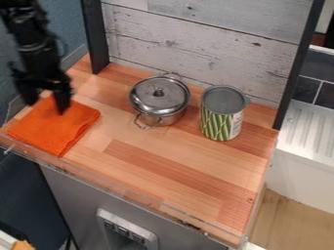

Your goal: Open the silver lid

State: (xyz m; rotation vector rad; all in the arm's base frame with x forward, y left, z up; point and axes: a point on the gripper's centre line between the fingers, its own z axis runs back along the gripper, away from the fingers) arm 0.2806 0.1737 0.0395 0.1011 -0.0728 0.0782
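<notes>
The silver lid (145,101) is seated on the pot (171,119), which is set on the table (159,168) between the orange cloth (54,128) and the can (221,123). The hand (46,104) is held over the cloth, released, its fingers spread and nothing grasped. The lid is judged to be thin metal: stiff, fairly light, slippery on its polished dome. It is best taken by the small central knob (158,92), pinched squarely from above and lifted straight, since tilting might let it slip.
</notes>
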